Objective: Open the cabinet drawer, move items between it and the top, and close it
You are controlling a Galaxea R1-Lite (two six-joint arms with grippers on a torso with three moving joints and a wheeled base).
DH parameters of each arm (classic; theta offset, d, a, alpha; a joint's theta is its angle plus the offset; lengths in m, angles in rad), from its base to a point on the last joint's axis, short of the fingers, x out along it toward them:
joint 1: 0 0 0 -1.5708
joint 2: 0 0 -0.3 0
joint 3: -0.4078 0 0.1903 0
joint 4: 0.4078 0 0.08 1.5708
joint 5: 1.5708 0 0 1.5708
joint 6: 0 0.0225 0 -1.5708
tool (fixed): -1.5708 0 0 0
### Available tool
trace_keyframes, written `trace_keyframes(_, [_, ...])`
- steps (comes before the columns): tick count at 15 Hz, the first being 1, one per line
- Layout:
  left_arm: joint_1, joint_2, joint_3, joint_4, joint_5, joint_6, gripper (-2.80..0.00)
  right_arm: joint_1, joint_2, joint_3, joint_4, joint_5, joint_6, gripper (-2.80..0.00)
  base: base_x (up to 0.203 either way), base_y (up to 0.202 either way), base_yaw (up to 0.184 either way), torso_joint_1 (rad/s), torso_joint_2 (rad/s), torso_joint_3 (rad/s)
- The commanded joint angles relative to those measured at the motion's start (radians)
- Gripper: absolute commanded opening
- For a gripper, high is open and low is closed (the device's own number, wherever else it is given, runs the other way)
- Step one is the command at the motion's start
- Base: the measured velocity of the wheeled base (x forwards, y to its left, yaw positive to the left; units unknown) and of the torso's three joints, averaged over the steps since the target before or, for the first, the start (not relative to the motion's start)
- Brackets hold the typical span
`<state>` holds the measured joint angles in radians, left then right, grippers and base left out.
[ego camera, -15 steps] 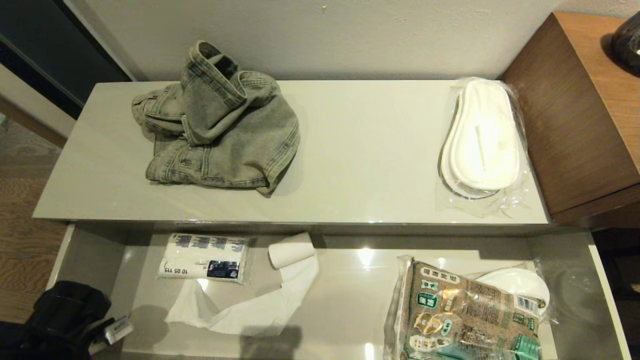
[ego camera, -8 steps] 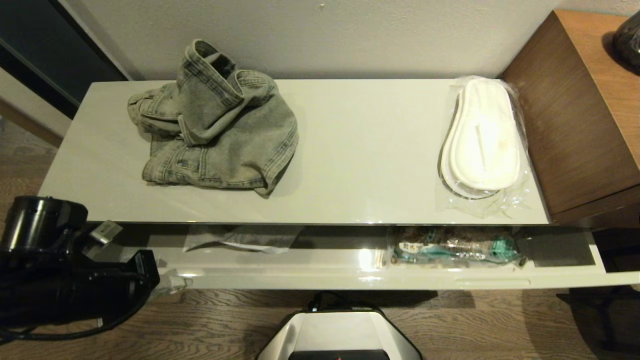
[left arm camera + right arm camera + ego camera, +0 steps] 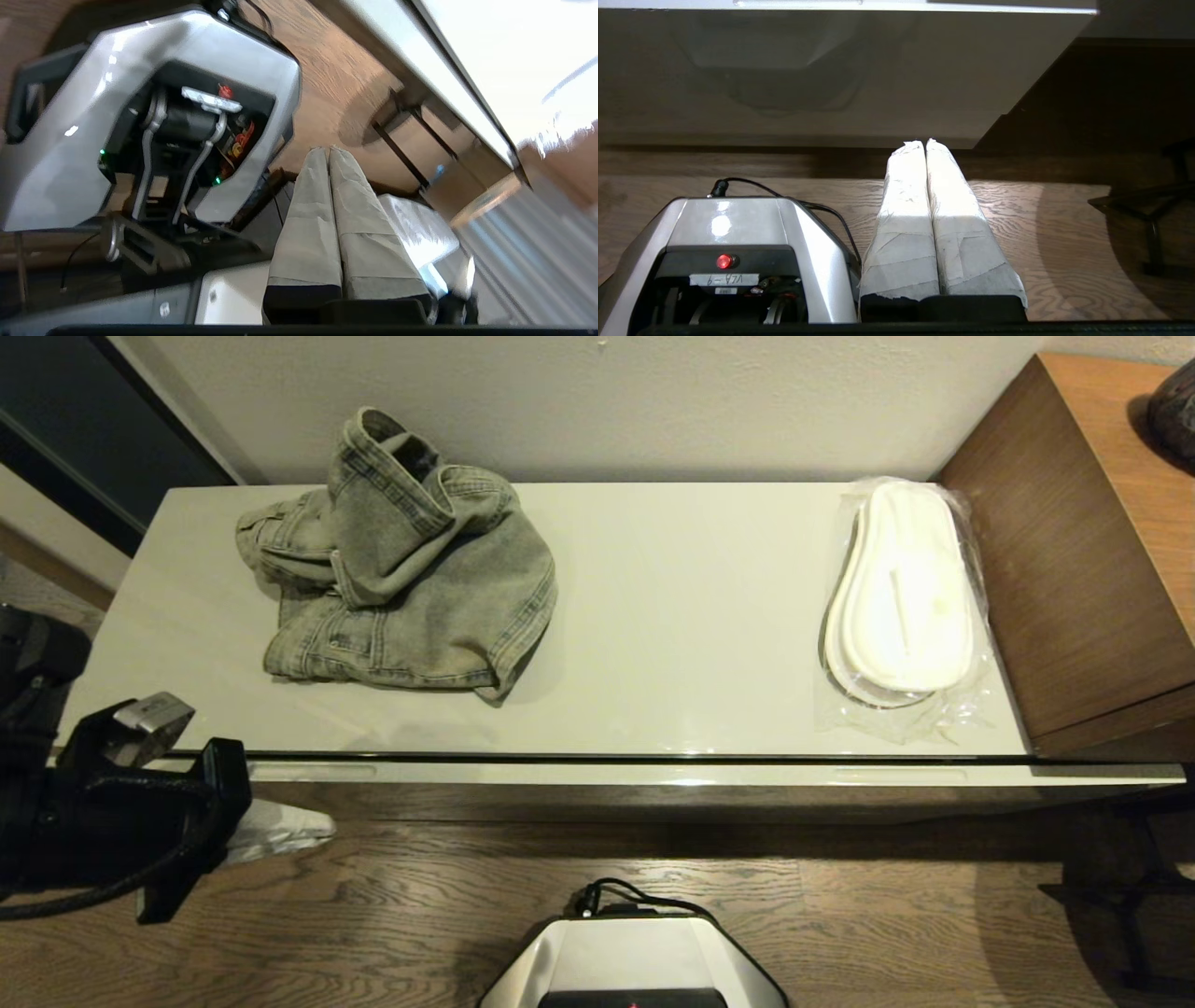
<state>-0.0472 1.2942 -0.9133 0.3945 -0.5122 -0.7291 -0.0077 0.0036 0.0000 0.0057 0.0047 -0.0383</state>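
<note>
Wood-grain floor (image 3: 840, 915) runs under the long cabinet against a pale wall, and the cabinet's glossy cream top (image 3: 691, 616) is the surface that carries both items: the crumpled grey-blue denim jeans (image 3: 401, 569) toward my left end and the plastic-wrapped white slippers (image 3: 901, 593) at my right end, just beside the brown wooden unit (image 3: 1083, 551). Below the top's front edge, the cabinet drawer (image 3: 653, 773) is still open by a narrow gap, its 2 recessed handles showing as thin slots; its long axis runs left to right across my whole front. My left gripper (image 3: 280, 826) hangs low at the drawer's left end, out in front of the face and nearer the floor than the handle, with its jaws pressed together on nothing; in the left wrist view the left gripper (image 3: 329, 149) points along the cabinet front toward my own base (image 3: 140, 116). My right gripper (image 3: 924, 141) is parked low, jaws likewise closed and empty, aimed at the drawer's underside near its right corner. I judge the left arm the nearer one to a handle; nothing stands between it and the drawer front, only my base (image 3: 635, 961) behind on the floor.
</note>
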Motion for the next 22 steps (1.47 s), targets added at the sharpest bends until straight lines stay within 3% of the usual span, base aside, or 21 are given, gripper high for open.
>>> trace_keyframes(1, [-0.020,-0.188,0.013,0.094,-0.007,-0.002,-2.80,0.000,-0.001,0.002,0.000,0.000,0.000,-2.80,0.000,0.000,0.000,0.000,0.00,0.000])
trace_keyframes(4, [-0.035,-0.416,0.008,0.329,0.010,0.001,-2.80,0.000,-0.001,0.002,0.000,0.000,0.000,-2.80,0.000,0.000,0.000,0.000,0.00,0.000])
trace_keyframes(6, [-0.028,-0.555,-0.001,0.483,0.062,0.016,-2.80,0.000,-0.001,0.002,0.000,0.000,0.000,-2.80,0.000,0.000,0.000,0.000,0.00,0.000])
trace_keyframes(10, [0.042,-0.699,-0.111,0.736,0.104,0.082,-2.80,0.000,-0.001,0.002,0.000,0.000,0.000,-2.80,0.000,0.000,0.000,0.000,0.00,0.000])
trace_keyframes(14, [0.056,-0.869,-0.110,0.776,0.131,0.213,-2.80,0.000,-0.001,0.002,0.000,0.000,0.000,-2.80,0.000,0.000,0.000,0.000,0.00,0.000])
trace_keyframes(16, [0.055,-0.963,-0.038,0.781,0.153,0.301,-2.80,0.000,-0.001,0.002,0.000,0.000,0.000,-2.80,0.000,0.000,0.000,0.000,0.00,0.000])
trace_keyframes(18, [0.045,-1.035,0.079,0.784,0.260,0.425,-2.80,0.000,-0.001,0.002,0.000,0.000,0.000,-2.80,0.000,0.000,0.000,0.000,0.00,0.000])
trace_keyframes(22, [0.043,-1.189,0.207,0.815,0.294,0.514,-2.80,0.000,-0.001,0.002,0.000,0.000,0.000,-2.80,0.000,0.000,0.000,0.000,0.00,0.000])
